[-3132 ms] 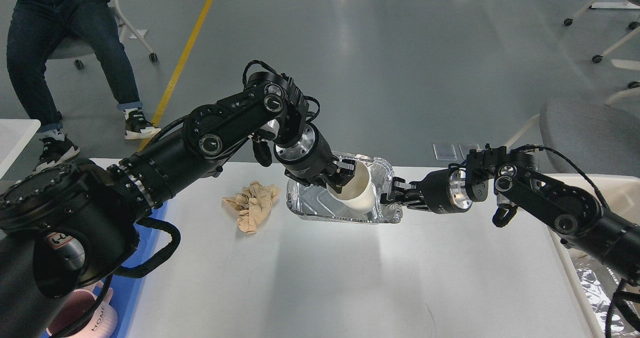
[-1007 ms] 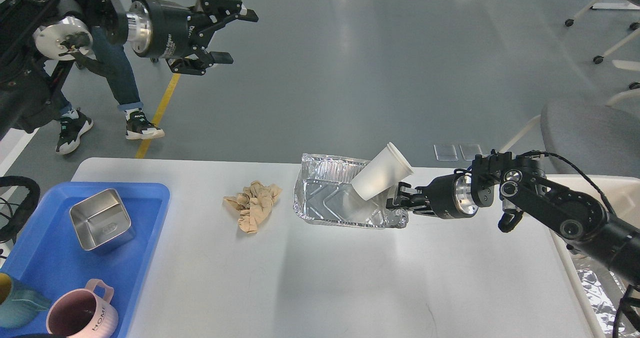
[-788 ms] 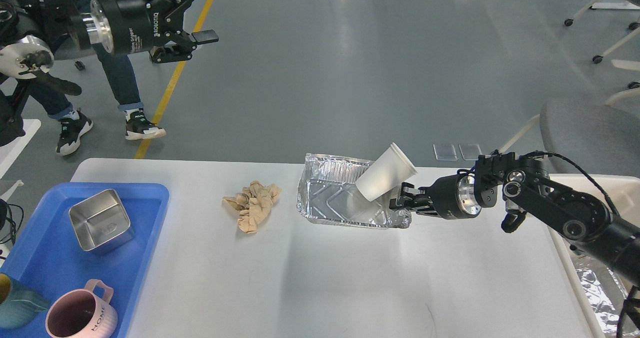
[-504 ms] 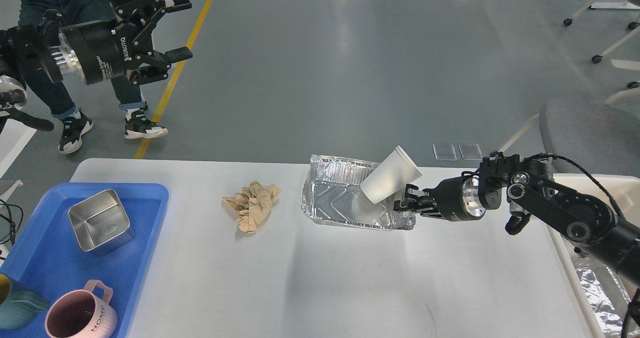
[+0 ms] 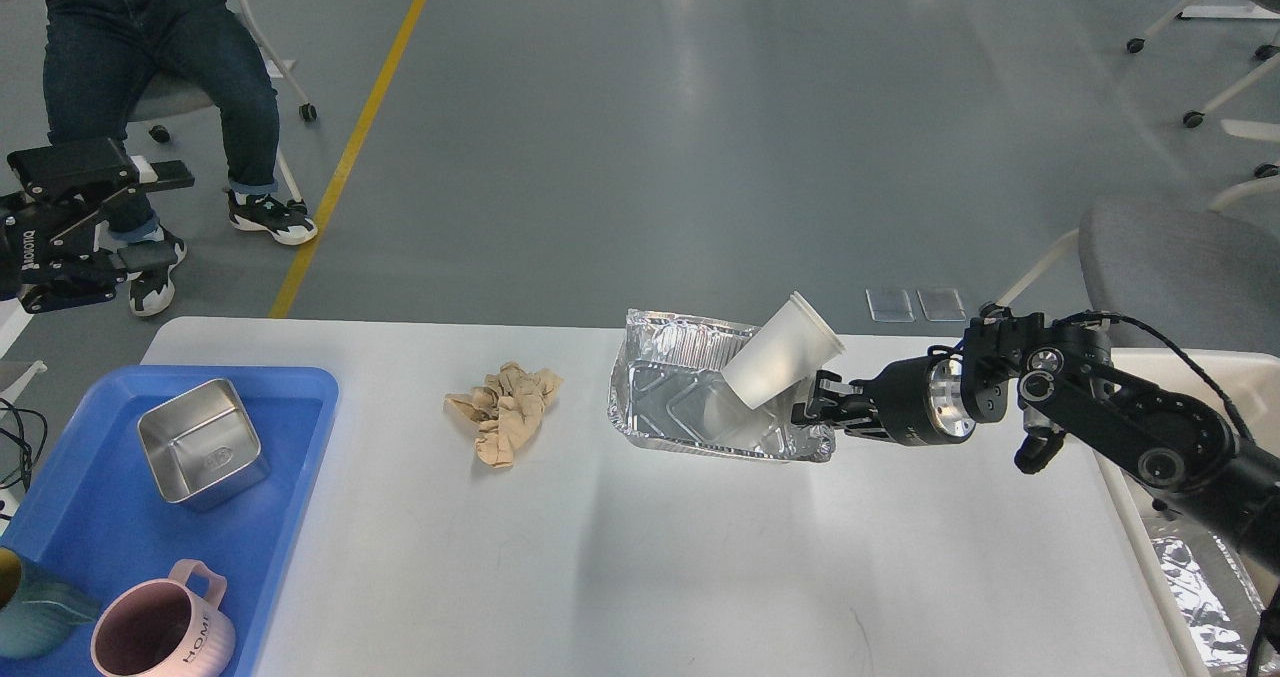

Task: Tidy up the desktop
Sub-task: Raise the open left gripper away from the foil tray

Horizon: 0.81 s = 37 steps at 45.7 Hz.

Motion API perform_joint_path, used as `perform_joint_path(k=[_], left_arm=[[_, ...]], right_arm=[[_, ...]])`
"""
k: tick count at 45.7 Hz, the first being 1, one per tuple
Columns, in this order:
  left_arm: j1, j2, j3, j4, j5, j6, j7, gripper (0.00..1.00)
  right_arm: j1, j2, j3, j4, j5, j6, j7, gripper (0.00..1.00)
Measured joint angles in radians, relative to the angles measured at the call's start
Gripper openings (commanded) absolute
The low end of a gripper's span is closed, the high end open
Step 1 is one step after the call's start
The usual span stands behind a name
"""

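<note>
While our right gripper clamped the foil tray rim above the desktop, our left gripper hung with fingers spread apart.

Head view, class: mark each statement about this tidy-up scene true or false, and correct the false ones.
1. The white paper cup leans tilted inside the foil tray. True.
2. The left gripper is holding the cup. False: it is open, empty and raised off to the far left of the desktop.
3. The right gripper is at the foil tray's right end. True.
4. The crumpled brown paper lies inside the blue tray. False: it lies on the desktop, left of the foil tray.
5. The blue tray holds a steel container and a pink mug. True.
</note>
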Motion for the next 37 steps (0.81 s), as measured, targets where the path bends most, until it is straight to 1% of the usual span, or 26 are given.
perform_joint_path(k=[3, 4, 8, 17, 27, 32, 37], left_arm=[[0.015, 0.056, 0.000, -0.042, 0.007, -0.019, -0.008, 1.00], [0.021, 0.104, 0.000, -0.076, 0.011, -0.036, -0.012, 1.00], [0.026, 0.170, 0.001, -0.120, 0.015, -0.066, -0.009, 1.00], [0.076, 0.346, 0.027, -0.208, 0.029, -0.083, -0.005, 1.00], [0.080, 0.517, 0.044, -0.221, 0.030, -0.083, -0.006, 1.00], [0.078, 0.553, 0.044, -0.216, 0.030, -0.083, -0.006, 1.00], [0.073, 0.561, 0.037, -0.215, 0.029, -0.083, -0.006, 1.00]], right_arm=[[0.000, -0.001, 0.000, 0.000, 0.000, 0.000, 0.000, 0.00], [0.000, -0.001, 0.000, 0.000, 0.000, 0.000, -0.001, 0.00], [0.000, -0.002, 0.000, 0.000, 0.000, 0.000, -0.001, 0.00], [0.000, -0.004, 0.002, 0.000, 0.000, -0.002, -0.001, 0.00], [0.000, -0.004, 0.003, 0.000, 0.000, -0.002, -0.001, 0.00], [0.000, -0.004, 0.007, 0.000, 0.000, -0.002, -0.001, 0.00], [0.000, -0.004, 0.013, 0.000, 0.000, -0.002, -0.001, 0.00]])
